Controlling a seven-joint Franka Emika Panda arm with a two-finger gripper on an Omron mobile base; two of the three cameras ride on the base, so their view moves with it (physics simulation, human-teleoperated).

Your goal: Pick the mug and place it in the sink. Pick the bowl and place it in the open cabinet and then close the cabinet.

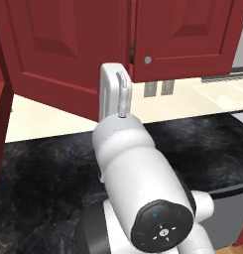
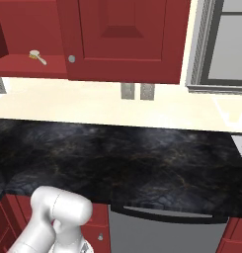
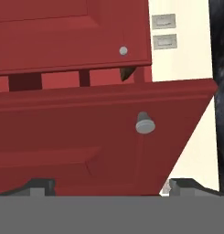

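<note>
1. While the fingers [image 3: 106, 186] stand spread wide and pinch nothing, their two dark tips rise at 7 and 5 o'clock in the hand view.
2. Just beyond them the tall dark red raised-panel cabinet [image 3: 86, 132] door hangs swung open, its long axis running across the hand view, its round silver knob [image 3: 145, 123] facing the camera.
3. The black marbled worktop [image 2: 132, 158] lies below.
</note>
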